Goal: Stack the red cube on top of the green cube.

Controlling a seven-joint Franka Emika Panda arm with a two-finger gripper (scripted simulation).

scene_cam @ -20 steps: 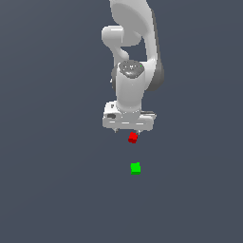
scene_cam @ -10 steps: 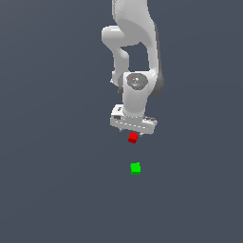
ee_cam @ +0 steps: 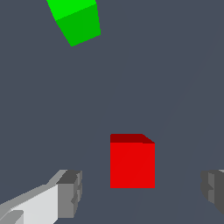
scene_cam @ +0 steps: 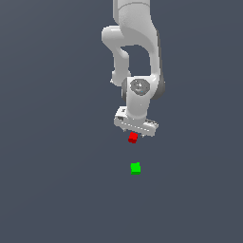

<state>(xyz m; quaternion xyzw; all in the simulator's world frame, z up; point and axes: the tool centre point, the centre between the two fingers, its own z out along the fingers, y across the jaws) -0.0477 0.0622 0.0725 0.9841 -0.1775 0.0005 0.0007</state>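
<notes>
We are positioning the gripper (scene_cam: 134,134) directly over the red cube (scene_cam: 133,137), and this alignment is the relation that the coming move depends on. In the wrist view, the red cube (ee_cam: 132,161) is lying in the gap between the two fingers (ee_cam: 70,194), with clear floor showing on either side of it. Neither finger pad is touching the cube, so we are reading the gripper as spread wide and holding nothing. The cube is sitting somewhat nearer to one finger than to the other, though it is well within the span of both.

In the exterior view, the red cube is resting on the floor (scene_cam: 57,190) just beneath the white gripper body, partly tucked under it. We cannot tell from this view how much height separates the fingertips from the cube's top face.

The green cube (scene_cam: 135,168) is standing apart from the red one, nearer the camera in the exterior view and almost in line below it in that picture. In the wrist view the green cube (ee_cam: 76,19) is appearing at the picture's edge, turned at a slight angle relative to the red cube's faces.

We are judging that the next step calls for a straight descent followed by a closing of the fingers on the red cube's opposite sides. The carry toward the green cube comes afterwards.
</notes>
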